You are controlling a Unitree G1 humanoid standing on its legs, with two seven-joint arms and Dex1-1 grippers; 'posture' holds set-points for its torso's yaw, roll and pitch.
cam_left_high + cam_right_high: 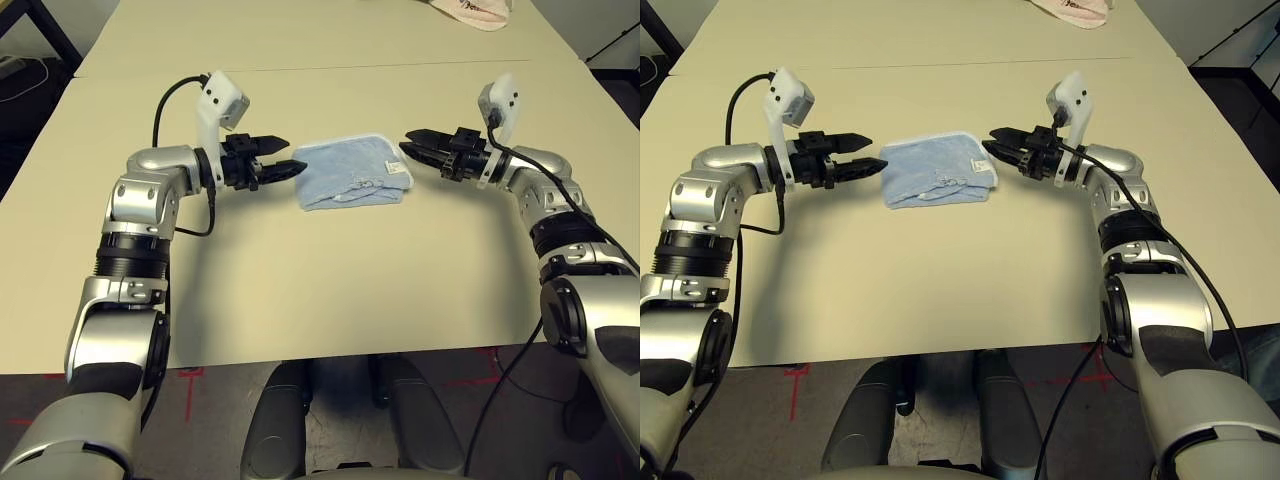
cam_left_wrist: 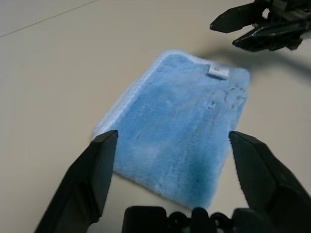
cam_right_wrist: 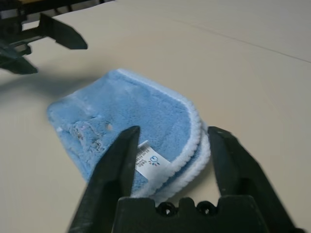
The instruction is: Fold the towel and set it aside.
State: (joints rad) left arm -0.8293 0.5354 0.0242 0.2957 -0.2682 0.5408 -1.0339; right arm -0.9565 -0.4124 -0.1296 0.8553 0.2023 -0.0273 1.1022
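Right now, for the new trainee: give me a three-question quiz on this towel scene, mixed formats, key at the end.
1. True or false: the towel lies folded on the table, between the two claws.
2. Multiple choice: the left claw is A) shut on the towel, B) open and apart from the towel, C) pressing the towel flat.
3. Fill in: the cloth at the far edge of the table is ____ in colour.

Key:
1. True. Layered edges show in the right wrist view, and the right claw sits on the side opposite the left one.
2. B.
3. Pink.
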